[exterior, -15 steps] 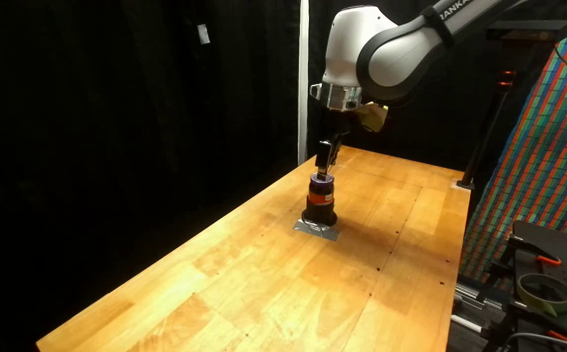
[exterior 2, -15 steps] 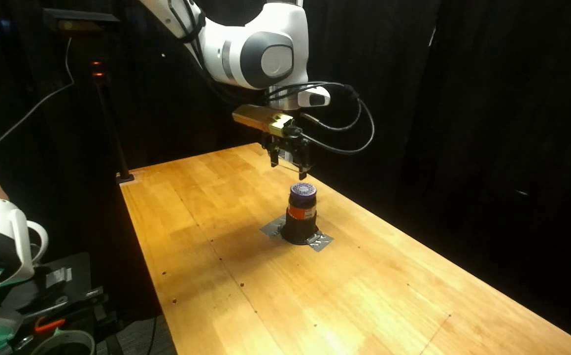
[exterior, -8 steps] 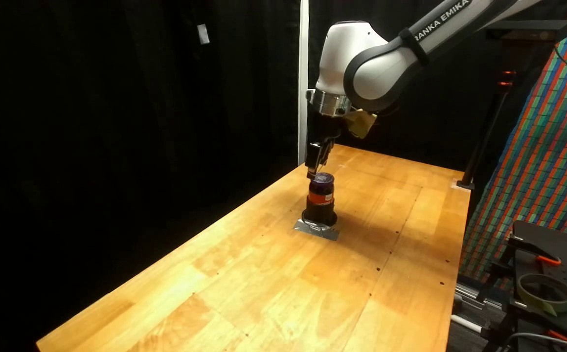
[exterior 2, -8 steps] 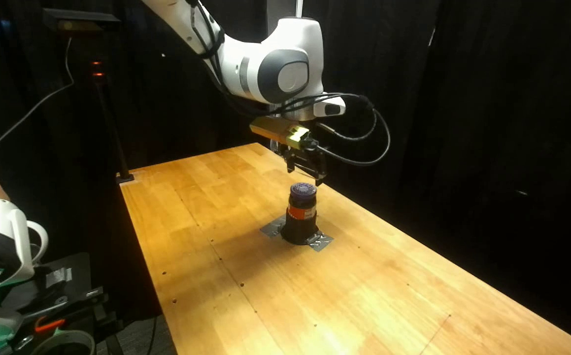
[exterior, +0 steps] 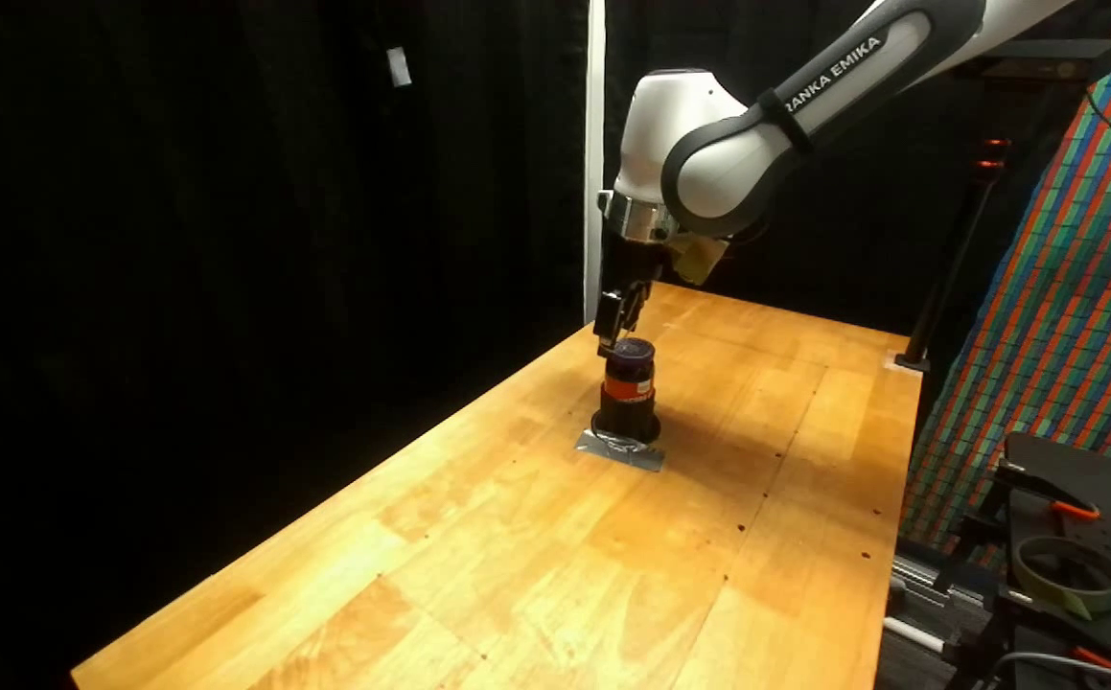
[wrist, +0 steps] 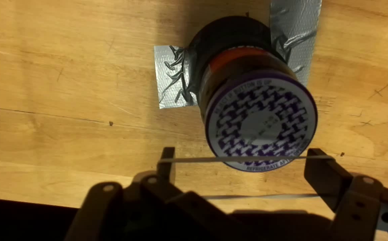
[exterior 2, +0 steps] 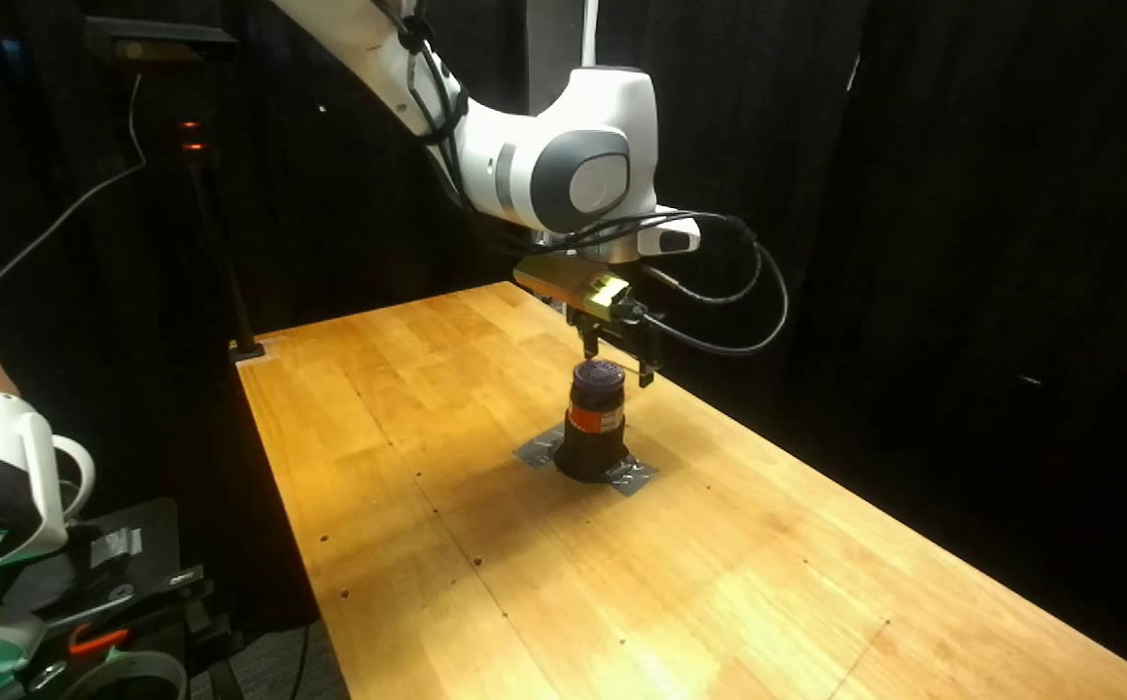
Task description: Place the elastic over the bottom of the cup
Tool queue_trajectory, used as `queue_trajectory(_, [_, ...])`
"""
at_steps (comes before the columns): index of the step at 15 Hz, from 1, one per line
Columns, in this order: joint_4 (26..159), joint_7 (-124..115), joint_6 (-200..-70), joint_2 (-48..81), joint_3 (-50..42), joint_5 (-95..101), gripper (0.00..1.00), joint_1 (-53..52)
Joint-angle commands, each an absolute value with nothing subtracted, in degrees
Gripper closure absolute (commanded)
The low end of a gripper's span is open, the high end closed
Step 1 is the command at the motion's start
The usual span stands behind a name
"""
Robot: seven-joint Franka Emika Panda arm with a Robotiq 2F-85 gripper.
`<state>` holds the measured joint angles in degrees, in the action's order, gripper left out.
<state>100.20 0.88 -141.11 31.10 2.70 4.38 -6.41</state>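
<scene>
The cup (exterior: 629,389), with an orange-red band, dark sides and a round purple-and-white patterned top, stands upright on the table in both exterior views (exterior 2: 594,420). Its top (wrist: 261,124) faces the camera in the wrist view. The elastic (wrist: 194,160), a thin pale band, is stretched around my two fingers, with two strands crossing the gap. One strand passes in front of the near edge of the cup's top. My gripper (wrist: 242,158) is open, its fingers spread wider than the top. In an exterior view the gripper (exterior 2: 618,368) is just behind and above the cup; contact cannot be told.
The cup's lower part sits in a black base (exterior 2: 590,455) fixed to the wooden table (exterior: 555,565) with silver tape (wrist: 296,43). A dark post (exterior: 938,268) stands at the table's far corner. A tape roll (exterior: 1071,575) lies on a side stand.
My gripper has moved down, and sideways: rightward in one exterior view and leftward in the other. The elastic stays stretched on the fingers. The cup has not moved.
</scene>
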Motion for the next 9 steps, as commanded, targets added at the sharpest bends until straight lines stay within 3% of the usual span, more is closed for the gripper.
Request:
queue_trajectory(1, [97.4, 0.4, -141.5, 33.5, 2.7, 4.2, 0.0, -6.4])
queue_trajectory(9, [96.7, 0.4, -139.3, 35.8, 2.4, 4.2, 0.0, -6.3])
